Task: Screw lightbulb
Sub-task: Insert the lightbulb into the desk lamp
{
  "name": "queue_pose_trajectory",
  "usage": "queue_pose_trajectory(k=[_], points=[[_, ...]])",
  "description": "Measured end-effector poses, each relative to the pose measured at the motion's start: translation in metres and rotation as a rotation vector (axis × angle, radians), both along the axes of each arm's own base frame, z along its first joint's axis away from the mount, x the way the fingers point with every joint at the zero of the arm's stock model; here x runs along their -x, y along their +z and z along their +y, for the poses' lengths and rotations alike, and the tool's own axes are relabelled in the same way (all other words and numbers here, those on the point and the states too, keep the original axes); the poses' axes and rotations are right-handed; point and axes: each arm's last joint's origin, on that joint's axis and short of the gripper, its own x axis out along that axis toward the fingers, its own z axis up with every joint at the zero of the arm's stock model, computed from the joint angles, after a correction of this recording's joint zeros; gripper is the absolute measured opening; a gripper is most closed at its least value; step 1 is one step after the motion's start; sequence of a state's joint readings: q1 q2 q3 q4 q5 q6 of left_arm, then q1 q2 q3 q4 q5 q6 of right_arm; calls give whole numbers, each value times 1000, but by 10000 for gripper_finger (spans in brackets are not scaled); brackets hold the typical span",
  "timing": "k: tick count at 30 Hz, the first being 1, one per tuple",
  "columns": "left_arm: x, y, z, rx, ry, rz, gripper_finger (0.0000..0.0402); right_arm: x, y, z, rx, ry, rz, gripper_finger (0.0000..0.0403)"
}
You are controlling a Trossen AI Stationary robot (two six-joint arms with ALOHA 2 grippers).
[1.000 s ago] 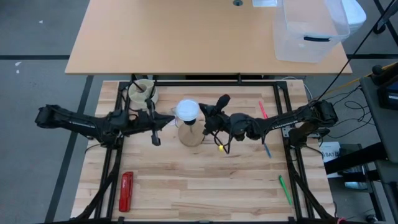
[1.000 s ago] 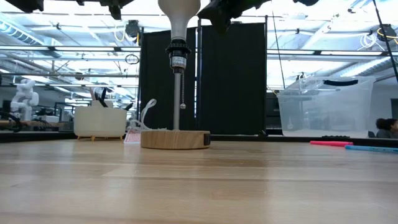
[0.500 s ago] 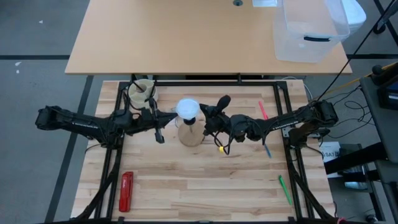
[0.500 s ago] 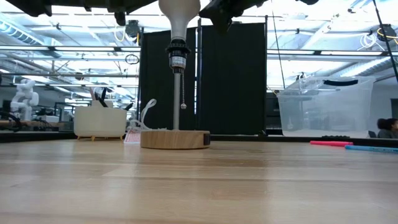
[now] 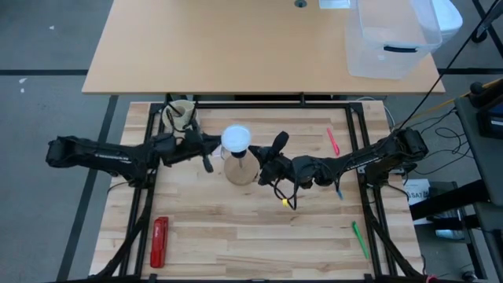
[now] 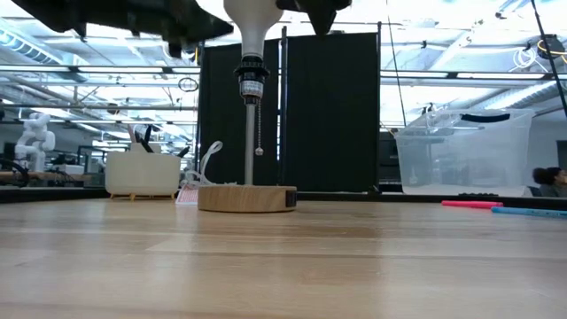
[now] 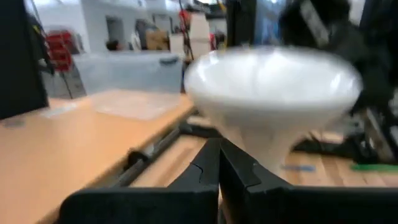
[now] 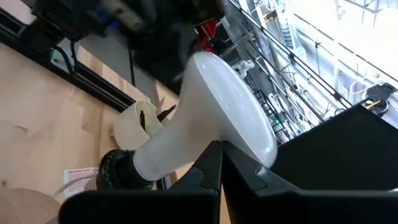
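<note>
Butcher-block planks made up the worktop (image 5: 251, 236), with a plain desk beyond it and a clear bin (image 5: 391, 38) at that desk's far corner. At the centre, the left gripper (image 5: 206, 159) had its fingers pressed together, holding nothing, its tip just beside the bulb (image 5: 236, 138) on that arm's side. Over the last second it had sunk a little and shifted slightly toward the back, staying close to the dome. The right gripper (image 5: 273, 146), likewise closed and empty, had shifted a little and sat near the bulb on the opposite side. With both claws shut and neither wrapped round the glass, this looked like an approach or a nudge, not a turning grip, so the screwing probably had yet to get under way or was between turns. The bulb stood upright in the black socket (image 6: 252, 75) atop a thin metal post rising from a round wooden base (image 6: 246, 198), a pull chain hanging beside the post. Its dome was broad, white and frosted, narrowing sharply to a neck that disappeared into the socket.
</note>
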State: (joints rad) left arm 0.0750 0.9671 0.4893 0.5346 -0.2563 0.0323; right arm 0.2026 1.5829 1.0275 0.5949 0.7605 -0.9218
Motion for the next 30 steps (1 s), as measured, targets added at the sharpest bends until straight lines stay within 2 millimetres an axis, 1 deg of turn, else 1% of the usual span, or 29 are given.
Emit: queue_pose_trajectory(k=[6,10,16,19,22,24,30], points=[[-10,-12,9,53,47,35,0,2,-3,9,-10,7,22,0],[-3,-1,7,35,44,-30,0,3,-5,8,-2,-41,45,0],[19,23,-3,-26,10,-137,0,2,-6,-4,19,-100,69,0],[25,28,-11,-39,-32,-158,0,1,-5,-12,32,-126,72,0],[26,29,-19,-60,-90,-157,0,0,-3,-21,46,-145,63,0],[25,28,-24,-69,-118,-148,0,-2,-3,-25,45,-124,59,0],[18,21,-30,-76,-150,-106,0,-3,-1,-37,44,-119,41,0]])
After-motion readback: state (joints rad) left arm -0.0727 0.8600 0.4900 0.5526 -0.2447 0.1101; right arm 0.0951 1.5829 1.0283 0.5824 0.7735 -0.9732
